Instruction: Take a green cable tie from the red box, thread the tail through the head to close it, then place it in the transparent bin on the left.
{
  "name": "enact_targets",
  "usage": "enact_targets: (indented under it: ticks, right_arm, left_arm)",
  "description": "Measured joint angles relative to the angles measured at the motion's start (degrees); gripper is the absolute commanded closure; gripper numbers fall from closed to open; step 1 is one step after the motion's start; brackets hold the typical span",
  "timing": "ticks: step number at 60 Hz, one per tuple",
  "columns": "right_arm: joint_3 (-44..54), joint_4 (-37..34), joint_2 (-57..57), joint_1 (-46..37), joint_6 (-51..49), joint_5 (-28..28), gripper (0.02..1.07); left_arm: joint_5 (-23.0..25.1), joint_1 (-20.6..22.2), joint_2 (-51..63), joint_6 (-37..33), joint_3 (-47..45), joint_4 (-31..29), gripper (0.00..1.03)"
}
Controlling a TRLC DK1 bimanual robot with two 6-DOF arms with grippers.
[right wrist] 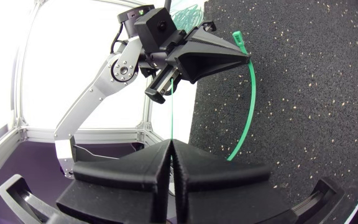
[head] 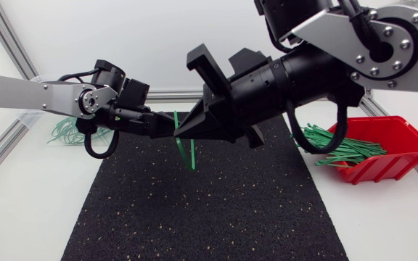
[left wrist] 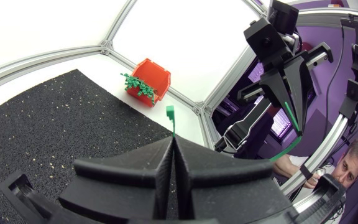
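Both grippers meet in the air above the black mat (head: 194, 210). The left gripper (left wrist: 173, 142) is clenched on the green cable tie (right wrist: 253, 93), with the tie's head poking past the fingertips. The right gripper (right wrist: 171, 144) is pinched on the tail, and the tie bows between them. I cannot tell whether the tail is threaded. The red box (head: 394, 159) is partly behind the right arm. The walls of the transparent bin (head: 53, 125) are barely discernible.

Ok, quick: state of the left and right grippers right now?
left gripper: closed on the green cable tie, just below its head.
right gripper: closed on the same tie.
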State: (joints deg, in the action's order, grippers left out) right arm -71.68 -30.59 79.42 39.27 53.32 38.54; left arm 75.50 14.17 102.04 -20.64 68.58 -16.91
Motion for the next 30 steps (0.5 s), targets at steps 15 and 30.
enact_targets:
  ticks: [15, 30]
  right_arm:
    - [0.66, 1.11, -0.7, -0.76, 4.81, 3.04, 1.02]
    - [3.19, 1.03, -1.75, -1.77, 8.37, 6.64, 1.02]
  left_arm:
    - [-4.94, 1.11, -5.55, 14.49, -3.23, 20.92, 1.0]
    - [-5.51, 2.03, -7.56, 40.24, -11.56, 49.7, 1.0]
